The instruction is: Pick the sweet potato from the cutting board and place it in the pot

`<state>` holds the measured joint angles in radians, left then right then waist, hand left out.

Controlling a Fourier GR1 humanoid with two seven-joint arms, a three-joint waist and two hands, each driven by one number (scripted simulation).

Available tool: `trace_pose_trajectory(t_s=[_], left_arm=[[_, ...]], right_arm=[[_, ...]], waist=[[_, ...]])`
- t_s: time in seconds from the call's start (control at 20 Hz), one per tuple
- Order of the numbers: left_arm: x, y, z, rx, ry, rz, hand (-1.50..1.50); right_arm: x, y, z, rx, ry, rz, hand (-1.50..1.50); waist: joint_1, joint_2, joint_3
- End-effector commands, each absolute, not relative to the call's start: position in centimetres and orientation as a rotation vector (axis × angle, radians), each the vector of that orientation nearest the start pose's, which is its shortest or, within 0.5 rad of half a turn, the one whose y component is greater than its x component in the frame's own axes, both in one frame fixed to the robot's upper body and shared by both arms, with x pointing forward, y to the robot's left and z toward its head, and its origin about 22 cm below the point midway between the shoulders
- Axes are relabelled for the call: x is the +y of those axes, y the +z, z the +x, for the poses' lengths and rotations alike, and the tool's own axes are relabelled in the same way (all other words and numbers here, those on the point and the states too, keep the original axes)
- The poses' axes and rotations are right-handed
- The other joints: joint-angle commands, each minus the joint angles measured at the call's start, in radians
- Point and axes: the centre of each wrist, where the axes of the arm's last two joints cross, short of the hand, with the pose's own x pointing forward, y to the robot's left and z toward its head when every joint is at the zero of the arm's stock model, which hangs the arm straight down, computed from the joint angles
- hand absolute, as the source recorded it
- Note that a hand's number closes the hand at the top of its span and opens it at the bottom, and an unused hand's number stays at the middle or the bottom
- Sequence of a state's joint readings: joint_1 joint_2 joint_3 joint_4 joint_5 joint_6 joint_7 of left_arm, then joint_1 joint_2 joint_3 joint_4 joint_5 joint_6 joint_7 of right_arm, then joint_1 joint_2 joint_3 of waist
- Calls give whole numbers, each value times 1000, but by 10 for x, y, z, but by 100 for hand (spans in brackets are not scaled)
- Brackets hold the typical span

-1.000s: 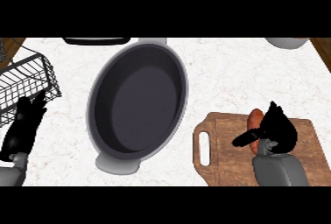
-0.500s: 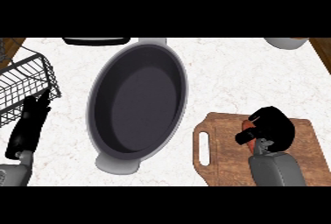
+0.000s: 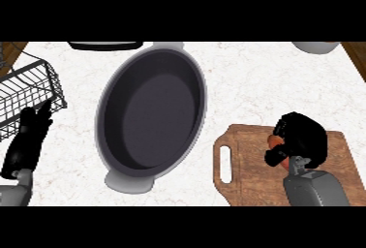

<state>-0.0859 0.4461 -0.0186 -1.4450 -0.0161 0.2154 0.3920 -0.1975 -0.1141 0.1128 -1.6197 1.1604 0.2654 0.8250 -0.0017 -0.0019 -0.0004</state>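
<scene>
From the head view, the right hand point(image 3: 303, 140) is curling round the sweet potato point(image 3: 275, 141) on the cutting board point(image 3: 247, 169) at four o'clock, hiding most of it. The pot point(image 3: 151, 111) is lying at the centre of the desk point(image 3: 265, 82). At eight o'clock the left hand point(image 3: 28, 138) is resting, fingers straight, just beside a wire basket point(image 3: 25, 94).

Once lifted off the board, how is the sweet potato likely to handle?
Probably stiff: the sweet potato shows no sag under the right hand curled over it. Its rounded shape suggests it may roll if released on the cutting board. Mostly hidden, so its weight is hard to judge.
</scene>
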Motion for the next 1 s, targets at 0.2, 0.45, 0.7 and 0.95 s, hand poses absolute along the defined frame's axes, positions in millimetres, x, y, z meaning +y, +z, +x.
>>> trace_pose_trajectory(t_s=[0.2, 0.45, 0.7, 0.95], left_arm=[[331, 18, 267, -1158, -88, 538, 0], [325, 19, 264, -1147, -67, 531, 0], [333, 31, 259, -1154, -100, 537, 0], [339, 40, 270, -1154, -85, 538, 0]], right_arm=[[-242, 78, 244, -1084, 1184, -1036, 150], [-256, 141, 221, -1314, 1006, -1126, 150], [-243, 195, 206, -1688, 845, -1139, 150], [-218, 226, 180, -1908, 713, -1076, 150]], waist=[[-15, 1, 0], [-21, -3, 0], [-12, -7, 0], [-4, -3, -1]])
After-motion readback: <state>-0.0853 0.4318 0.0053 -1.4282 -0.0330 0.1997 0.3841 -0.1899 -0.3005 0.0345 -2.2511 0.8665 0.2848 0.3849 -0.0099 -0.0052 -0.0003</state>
